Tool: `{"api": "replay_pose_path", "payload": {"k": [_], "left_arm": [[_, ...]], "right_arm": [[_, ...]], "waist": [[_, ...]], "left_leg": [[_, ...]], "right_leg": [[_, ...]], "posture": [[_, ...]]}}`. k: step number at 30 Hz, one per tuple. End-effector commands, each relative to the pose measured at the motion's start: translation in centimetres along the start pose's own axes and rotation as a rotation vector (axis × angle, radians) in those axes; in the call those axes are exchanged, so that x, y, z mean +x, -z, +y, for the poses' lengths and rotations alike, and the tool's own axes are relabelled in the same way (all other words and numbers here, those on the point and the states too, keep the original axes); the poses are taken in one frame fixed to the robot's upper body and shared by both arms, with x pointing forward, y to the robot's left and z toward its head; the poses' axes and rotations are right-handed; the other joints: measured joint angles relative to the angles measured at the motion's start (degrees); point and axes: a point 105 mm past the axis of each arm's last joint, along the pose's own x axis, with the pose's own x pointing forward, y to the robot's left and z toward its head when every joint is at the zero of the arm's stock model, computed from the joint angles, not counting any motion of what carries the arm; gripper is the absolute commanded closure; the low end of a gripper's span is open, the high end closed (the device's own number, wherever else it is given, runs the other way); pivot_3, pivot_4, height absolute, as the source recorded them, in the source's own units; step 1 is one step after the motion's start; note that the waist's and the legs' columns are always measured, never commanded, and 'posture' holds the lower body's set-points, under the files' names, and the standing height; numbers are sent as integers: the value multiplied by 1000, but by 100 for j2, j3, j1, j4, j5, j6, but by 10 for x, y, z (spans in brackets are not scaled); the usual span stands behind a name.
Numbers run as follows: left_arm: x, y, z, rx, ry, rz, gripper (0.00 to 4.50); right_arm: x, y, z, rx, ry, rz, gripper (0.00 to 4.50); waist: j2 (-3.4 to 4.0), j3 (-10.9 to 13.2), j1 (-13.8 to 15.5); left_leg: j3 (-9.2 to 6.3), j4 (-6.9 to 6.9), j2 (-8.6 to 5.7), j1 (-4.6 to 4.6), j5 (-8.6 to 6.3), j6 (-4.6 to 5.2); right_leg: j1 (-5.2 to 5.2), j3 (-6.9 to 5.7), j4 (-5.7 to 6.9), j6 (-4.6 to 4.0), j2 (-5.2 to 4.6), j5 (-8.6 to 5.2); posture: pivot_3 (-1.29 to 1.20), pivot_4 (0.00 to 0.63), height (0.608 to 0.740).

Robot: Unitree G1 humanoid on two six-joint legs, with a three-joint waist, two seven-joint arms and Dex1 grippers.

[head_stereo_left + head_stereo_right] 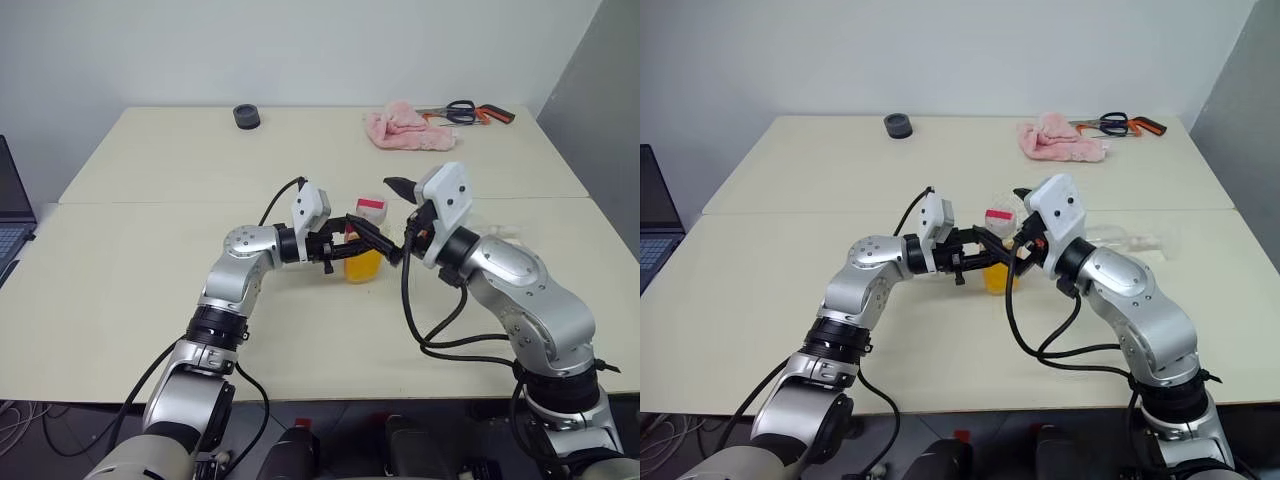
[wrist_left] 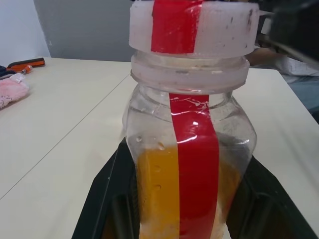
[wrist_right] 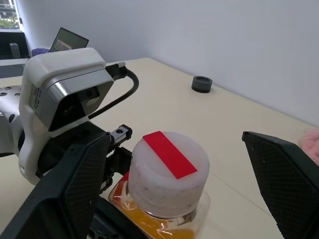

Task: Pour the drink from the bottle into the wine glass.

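The small clear plastic bottle (image 1: pixel 364 243) with its red stripe label stands upright over the middle of the pale beige table (image 1: pixel 150 300), pinched at its lower body by the left gripper (image 1: pixel 362 238), whose 2 black fingers are clenched on either side of it. That side-on grip at the belly leaves the neck and the white-and-red cap (image 3: pixel 169 172) free, which looks like the reason for holding it so low. The bright orange, translucent drink (image 2: pixel 154 191) fills only the lower part of the bottle, so it sits level and safe while the cap is still on.

The right gripper (image 3: pixel 169 174) hangs just above and around the cap with its 2 fingers spread wide, 1 on each side and neither touching it, grasping nothing. My reading is that it is lining up to close on the cap and twist it off while the other hand steadies the bottle.

The clear stemmed wine glass (image 1: pixel 1128 240) appears to lie on its side on the table beyond the right arm, well apart from the bottle; it is faint, so its exact pose is hard to tell. It would need to stand upright before any pouring
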Motion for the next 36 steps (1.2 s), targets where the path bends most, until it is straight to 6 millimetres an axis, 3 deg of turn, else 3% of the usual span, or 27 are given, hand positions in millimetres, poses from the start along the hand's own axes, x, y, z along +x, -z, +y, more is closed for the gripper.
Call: {"api": "replay_pose_path", "payload": {"k": [1, 36], "left_arm": [[1, -16, -1, 57, 11, -44, 2827], [0, -16, 0, 58, 13, -37, 2827]], "right_arm": [[-3, -12, -5, -18, 26, -53, 0], [-22, -5, -10, 14, 36, -6, 0]], "waist": [[0, 0, 0], [0, 0, 1]], "left_leg": [[0, 0, 0, 0, 0, 0], [1, 0, 0, 0, 0, 0]], "right_leg": [[0, 0, 0, 0, 0, 0], [0, 0, 0, 0, 0, 0]], "posture": [[0, 150, 740], [0, 150, 740]]}}
